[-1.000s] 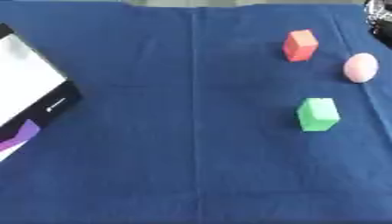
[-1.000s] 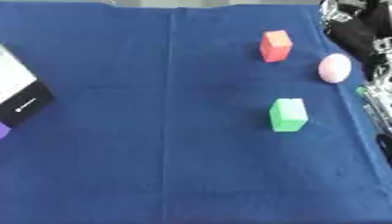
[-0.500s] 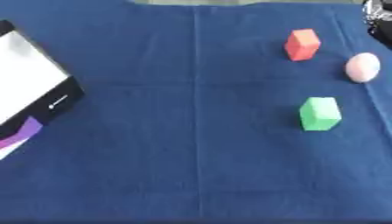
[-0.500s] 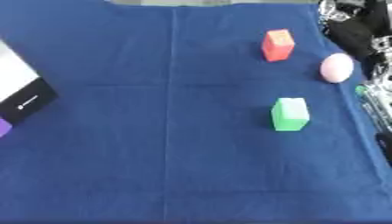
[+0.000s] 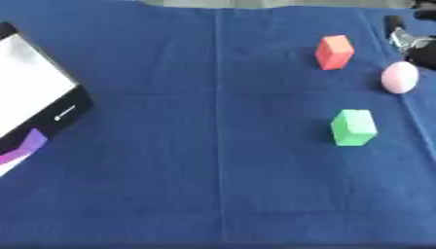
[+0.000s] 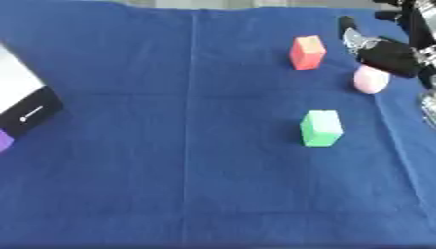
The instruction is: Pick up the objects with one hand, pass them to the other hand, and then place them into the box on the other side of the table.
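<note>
1. Reaching with my right hand is the step in hand: it comes in from the upper right and hangs just above and beside the pink egg, so I judge that to be the first pick.
2. I cannot tell how the fingers stand; the hand reads as a dark mass with one finger pointing back toward the far edge, so I check its opening before I lower it.
3. The egg lies on the blue cloth of the desk near the right edge, with the red block further back and to its left, and the green block nearer me. All three stand apart, so there is room for fingers around the egg.
4. A rounded thing will likely roll if nudged, so I come down from above with fingers and thumb on opposite sides, not sweeping in from the side.
5. I would hold it by one end and leave part of it free, since the left hand, which shows in no view, must take it next.
6. The box waits at the far left edge, open face white, well apart from the objects.
</note>
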Motion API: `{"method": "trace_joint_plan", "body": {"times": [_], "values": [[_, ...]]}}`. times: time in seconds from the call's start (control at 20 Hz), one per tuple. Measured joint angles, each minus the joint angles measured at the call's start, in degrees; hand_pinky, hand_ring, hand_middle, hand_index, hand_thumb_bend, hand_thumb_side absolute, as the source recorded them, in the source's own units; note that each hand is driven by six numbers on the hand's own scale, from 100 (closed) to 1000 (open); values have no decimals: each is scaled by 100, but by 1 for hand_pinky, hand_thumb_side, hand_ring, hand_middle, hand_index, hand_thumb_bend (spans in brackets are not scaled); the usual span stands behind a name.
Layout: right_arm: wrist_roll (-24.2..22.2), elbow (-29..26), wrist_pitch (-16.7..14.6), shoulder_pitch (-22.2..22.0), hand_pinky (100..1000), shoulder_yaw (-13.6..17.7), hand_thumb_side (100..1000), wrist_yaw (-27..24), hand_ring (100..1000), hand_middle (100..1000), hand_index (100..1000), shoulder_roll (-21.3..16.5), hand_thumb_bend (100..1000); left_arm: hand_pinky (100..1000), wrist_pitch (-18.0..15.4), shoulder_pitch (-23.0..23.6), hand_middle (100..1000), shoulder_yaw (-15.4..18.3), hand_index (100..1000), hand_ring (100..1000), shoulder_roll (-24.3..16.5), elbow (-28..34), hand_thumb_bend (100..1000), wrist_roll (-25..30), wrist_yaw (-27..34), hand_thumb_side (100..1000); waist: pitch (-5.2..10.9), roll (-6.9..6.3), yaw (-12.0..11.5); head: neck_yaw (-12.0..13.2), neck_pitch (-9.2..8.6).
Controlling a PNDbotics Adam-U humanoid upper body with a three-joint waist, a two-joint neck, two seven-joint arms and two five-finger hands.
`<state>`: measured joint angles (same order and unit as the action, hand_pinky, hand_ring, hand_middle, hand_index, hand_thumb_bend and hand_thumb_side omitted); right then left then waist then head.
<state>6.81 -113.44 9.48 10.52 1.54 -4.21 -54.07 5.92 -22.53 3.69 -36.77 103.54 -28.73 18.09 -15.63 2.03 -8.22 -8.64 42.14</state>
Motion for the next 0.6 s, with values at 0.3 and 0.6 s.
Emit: {"method": "trace_joint_plan", "body": {"times": [0.3, 0.6], "values": [[-1161, -16, -303, -166, 888, 66, 226, 591, 897, 828, 828, -736, 446, 782, 6, 1, 684, 0, 826, 631, -36, 0, 345, 1, -3, 646, 0, 2, 3, -16, -17], [-1925, -32, -489, -300, 906, 142, 227, 942, 898, 838, 864, -1141, 507, 782, 17, 4, 684, 0, 826, 631, -49, 0, 345, -4, -4, 644, 0, 0, 5, -59, -17]]}}
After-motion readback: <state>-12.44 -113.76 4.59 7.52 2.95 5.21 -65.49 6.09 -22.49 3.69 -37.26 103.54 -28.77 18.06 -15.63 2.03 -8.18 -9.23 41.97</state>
